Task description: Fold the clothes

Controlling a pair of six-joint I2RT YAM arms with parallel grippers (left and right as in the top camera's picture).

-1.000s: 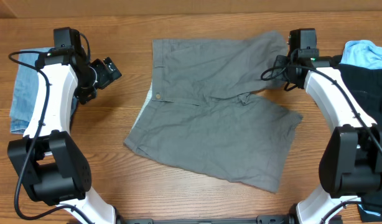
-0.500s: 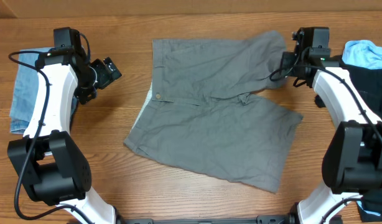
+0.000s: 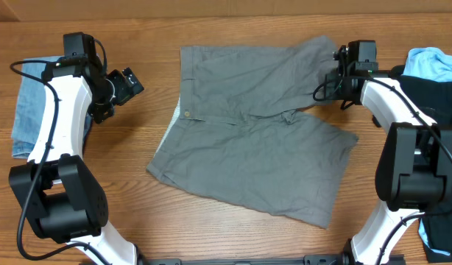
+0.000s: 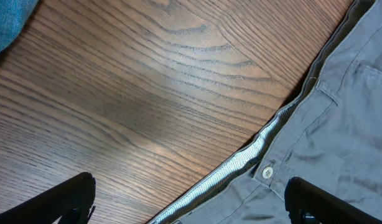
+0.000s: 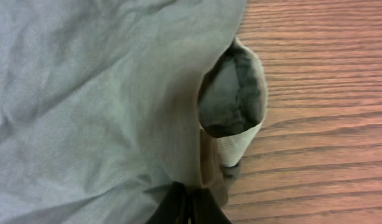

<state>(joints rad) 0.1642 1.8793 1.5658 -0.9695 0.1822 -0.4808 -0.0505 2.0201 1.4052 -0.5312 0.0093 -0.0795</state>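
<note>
Only the right wrist view shows right fingers (image 5: pixel 172 210) pinching shorts (image 5: pixel 85 93); left fingers (image 4: pixel 60 200) spread.

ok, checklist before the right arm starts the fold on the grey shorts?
1. Right gripper shut on the shorts' leg hem: ok.
2. Both hem layers pinched: cannot tell.
3. Left gripper open: ok.
4. Waistband held: not ok, the left gripper holds nothing.
5. Button facing up: ok.
6. Blue denim apart from the shorts: ok.
</note>
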